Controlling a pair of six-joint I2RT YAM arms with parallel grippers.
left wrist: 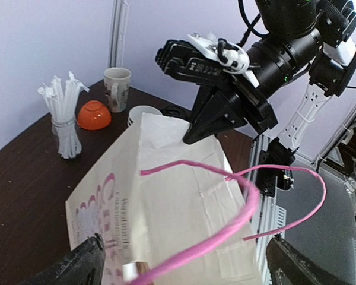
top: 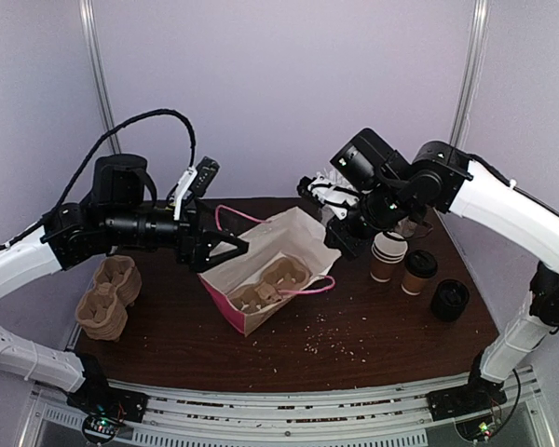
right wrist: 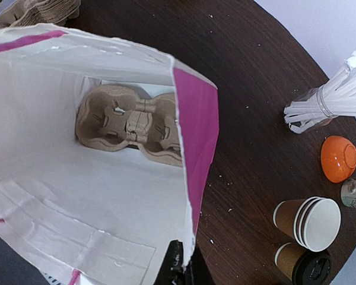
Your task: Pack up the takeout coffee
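Observed: right gripper [right wrist: 177, 266] pinches bag [top: 289, 233] rim; left gripper [top: 222, 251] gapes astride it. Stacked cups [top: 388, 256] stand between bag and lidded cup [top: 417, 272].

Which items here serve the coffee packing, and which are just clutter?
In the job: lidded coffee cup, paper bag, cup carrier inside it.
Lying about: straws, orange bowl, mug, spare carriers, stacked lidless cups.
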